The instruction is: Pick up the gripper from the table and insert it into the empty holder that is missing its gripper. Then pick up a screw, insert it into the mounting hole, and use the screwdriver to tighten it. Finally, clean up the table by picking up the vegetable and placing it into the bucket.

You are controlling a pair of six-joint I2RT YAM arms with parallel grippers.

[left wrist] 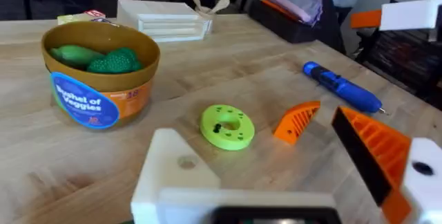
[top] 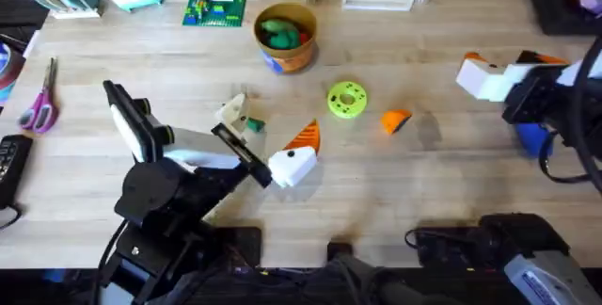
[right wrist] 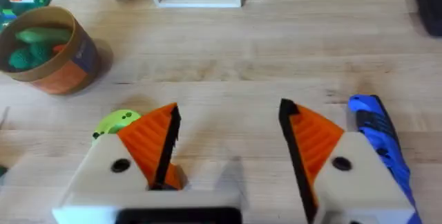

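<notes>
A: What is cut off or hard to read?

B: The screwdriver [right wrist: 378, 141] is half covered by the right gripper [right wrist: 228, 137], so its bit is out of sight there; from the left wrist its ridged blue barrel [left wrist: 341, 87] and thin metal tip lie flat on the table [left wrist: 228, 51]. Overhead, a small dark-green piece [top: 252, 125] by the left gripper [top: 263, 136] is too small to name.

A: And the hands?

B: The right gripper stands wide, both ribbed orange pads [right wrist: 314, 137] in place, nothing between them; the left gripper [left wrist: 273, 182] is also spread and empty; one finger carries an orange ribbed pad [left wrist: 376, 148], the other is the holder [left wrist: 181, 169], a bare white pointed base with a screw hole.

A: The loose gripper?

B: A ribbed orange wedge [left wrist: 295, 122] lying on the wood just beside the lime-green disc [left wrist: 226, 126], on the side away from the bucket [left wrist: 97, 79], apart from both hands.

A: The bucket?

B: Round, yellow-orange, blue printed label; knobbly green toy vegetables [left wrist: 103, 59] lie inside; it stands beyond the disc, near the white slatted rack [left wrist: 162, 18].
</notes>
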